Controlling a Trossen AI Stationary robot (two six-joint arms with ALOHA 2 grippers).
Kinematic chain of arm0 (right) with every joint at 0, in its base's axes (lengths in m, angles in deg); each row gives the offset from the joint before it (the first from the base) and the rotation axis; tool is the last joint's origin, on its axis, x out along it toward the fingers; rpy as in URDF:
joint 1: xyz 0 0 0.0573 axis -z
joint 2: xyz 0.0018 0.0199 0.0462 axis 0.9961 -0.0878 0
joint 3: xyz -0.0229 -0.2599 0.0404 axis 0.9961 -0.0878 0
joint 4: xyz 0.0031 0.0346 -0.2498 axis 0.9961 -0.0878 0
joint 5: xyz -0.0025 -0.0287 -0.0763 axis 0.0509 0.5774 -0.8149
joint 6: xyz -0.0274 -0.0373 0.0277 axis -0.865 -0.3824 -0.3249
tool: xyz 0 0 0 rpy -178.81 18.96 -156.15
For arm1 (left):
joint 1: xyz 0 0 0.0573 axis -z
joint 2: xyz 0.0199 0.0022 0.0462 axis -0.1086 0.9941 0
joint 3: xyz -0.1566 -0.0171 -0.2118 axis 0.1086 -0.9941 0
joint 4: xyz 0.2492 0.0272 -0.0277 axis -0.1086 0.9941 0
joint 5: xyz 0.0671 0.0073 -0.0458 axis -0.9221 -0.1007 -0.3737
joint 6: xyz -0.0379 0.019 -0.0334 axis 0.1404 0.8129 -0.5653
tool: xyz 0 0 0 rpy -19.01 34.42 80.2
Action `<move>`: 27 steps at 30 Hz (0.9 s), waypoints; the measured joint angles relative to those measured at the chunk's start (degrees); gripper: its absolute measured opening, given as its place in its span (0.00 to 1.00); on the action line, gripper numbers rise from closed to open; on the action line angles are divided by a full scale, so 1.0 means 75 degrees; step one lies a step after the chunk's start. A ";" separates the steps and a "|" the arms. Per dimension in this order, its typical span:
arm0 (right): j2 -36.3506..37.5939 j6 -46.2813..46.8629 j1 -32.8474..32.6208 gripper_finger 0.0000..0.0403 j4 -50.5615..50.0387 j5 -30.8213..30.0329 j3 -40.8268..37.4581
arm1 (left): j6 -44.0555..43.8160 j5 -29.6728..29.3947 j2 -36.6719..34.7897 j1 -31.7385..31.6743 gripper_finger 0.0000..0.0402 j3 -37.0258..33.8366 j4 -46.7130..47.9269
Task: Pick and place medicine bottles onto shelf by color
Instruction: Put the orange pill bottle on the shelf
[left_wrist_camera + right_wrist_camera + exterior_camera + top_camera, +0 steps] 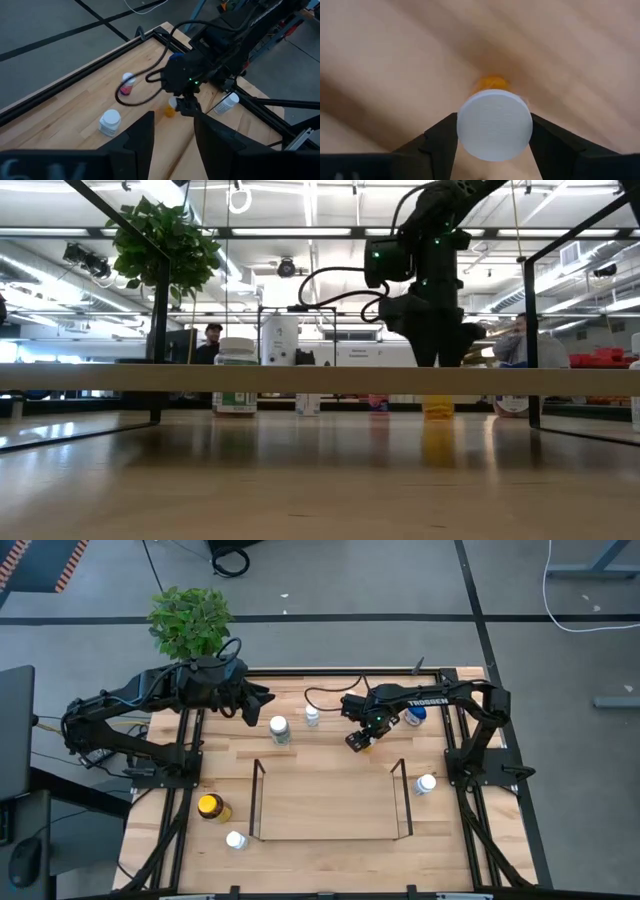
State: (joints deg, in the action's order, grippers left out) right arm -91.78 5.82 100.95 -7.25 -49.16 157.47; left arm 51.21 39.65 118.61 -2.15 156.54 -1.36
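A small orange bottle with a white cap (494,124) stands near the far middle of the table (300,762); it also shows in the low view (437,408). My right gripper (360,740) is down over it, shut on its cap. My left gripper (262,700) hangs open and empty above the far left of the table, its fingers (142,137) apart. The black wire shelf (256,802) stands in the near middle. A white bottle with a green label (279,729) and a small white one (312,717) stand between the two grippers. My right gripper pinches the round white cap (465,125) of the orange bottle between its two fingers, one on each side of the cap. The fingers come from above, pointing down. The bottle is upright, and its orange base (437,412) looks to be on the table.
A blue-capped bottle (416,715) is at the far right and a white bottle (427,783) right of the shelf. An amber yellow-lidded jar (210,807) and a white-capped bottle (236,840) stand left of the shelf. A pink bottle (127,85) and a potted plant (190,620) stand at the far edge.
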 joint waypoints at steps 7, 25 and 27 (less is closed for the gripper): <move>0.0023 -0.0818 -0.0634 0.57 -0.1007 0.0105 0.0781 | 0.0008 0.0000 0.0000 0.0000 0.35 0.0000 0.0000; 0.0026 -0.0620 -0.3183 0.57 -0.2609 0.0111 0.2527 | 0.0005 0.0000 0.0000 -0.0002 0.35 0.0000 0.0408; 0.0026 -0.0282 -0.3474 0.57 -0.2579 0.0230 0.2525 | 0.0006 0.0000 0.0000 -0.0003 0.35 0.0000 0.0442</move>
State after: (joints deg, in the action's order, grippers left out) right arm -91.58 3.71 74.90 -26.59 -47.44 176.41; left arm 51.25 39.65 118.61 -2.17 156.54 1.96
